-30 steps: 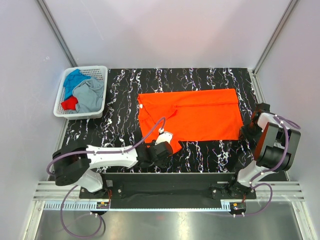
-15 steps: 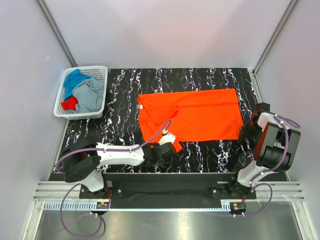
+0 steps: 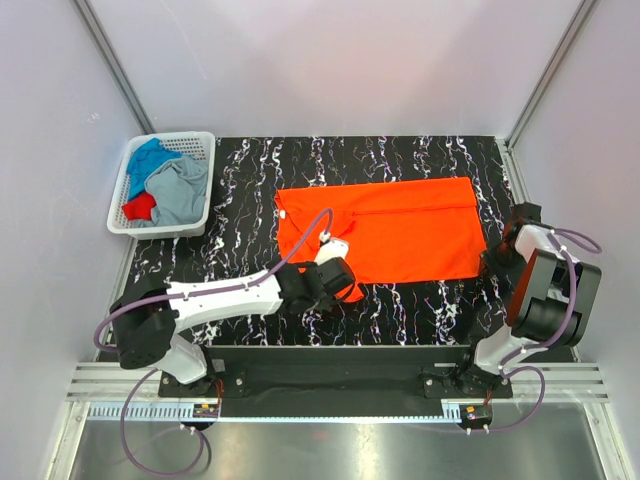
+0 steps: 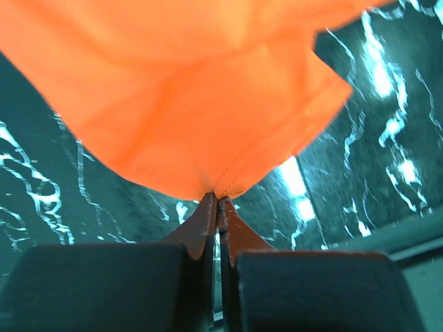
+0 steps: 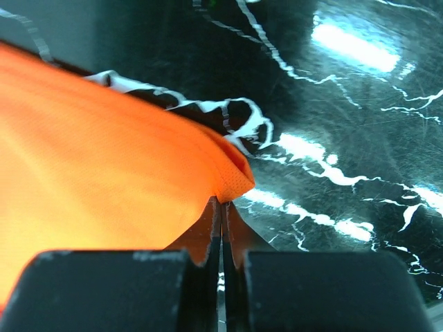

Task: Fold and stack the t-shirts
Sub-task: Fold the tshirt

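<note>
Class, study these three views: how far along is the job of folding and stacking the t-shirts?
Done: the orange t-shirt lies on the table with its far side folded in. In hand: left claw and right claw are each shut on its near edge. Left: the rest of the fold, then the blue shirt, grey shirt and red shirt crumpled in the basket; no stack exists.

We are looking at a black table with white wiggly lines running all over it. A white plastic basket with lots of little holes is sitting at its far left corner. Plain pale walls are standing around the table. A shiny metal rail is running along the near edge. Up close, lights are shining off the table top.
</note>
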